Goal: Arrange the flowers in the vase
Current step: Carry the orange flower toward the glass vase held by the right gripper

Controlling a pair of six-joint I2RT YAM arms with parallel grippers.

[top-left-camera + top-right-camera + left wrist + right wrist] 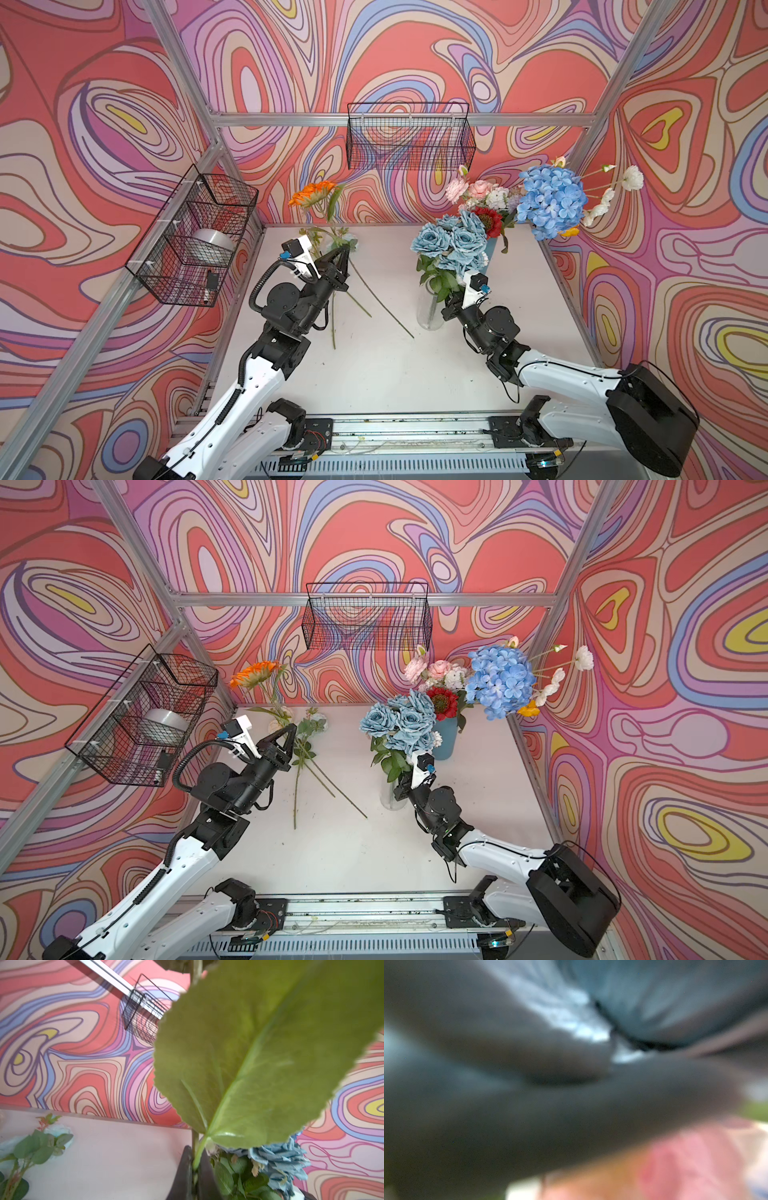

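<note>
Across the floor of the cell lies the white table (415,374). Two black wire baskets hang above it, one on the left wall (195,237) and one on the back wall (409,137).

At the far right corner of the table stands the biggest bunch: a blue hydrangea (550,201) with a red sunflower (487,220), pink peonies (478,189) and white blooms on thin stalks (633,178) around it. They all stand in a blue vase (444,739), of which only a part shows. Just in front of it, the dusty-blue roses (451,241) stand in a clear glass vase (430,318).

The right gripper (449,303) is at the neck of this glass vase, under the rose leaves. Its jaws are pressed together. The leaves hide them in both top views and the right wrist view is only a blur, so I cannot tell if a stem is between them.

On the left side, the left gripper (344,250) is raised above the table and pinches the stem of an orange sunflower (312,193). The bloom stands high, near the back wall. In the left wrist view the two dark fingers (187,1169) are closed on the thin green stem, and a big leaf (259,1053) covers most of the picture.

Under this gripper more flowers (307,750) lie flat on the table, with their long stems (386,305) pointing toward the near edge. One of them has a pale blue head (319,720).
</note>
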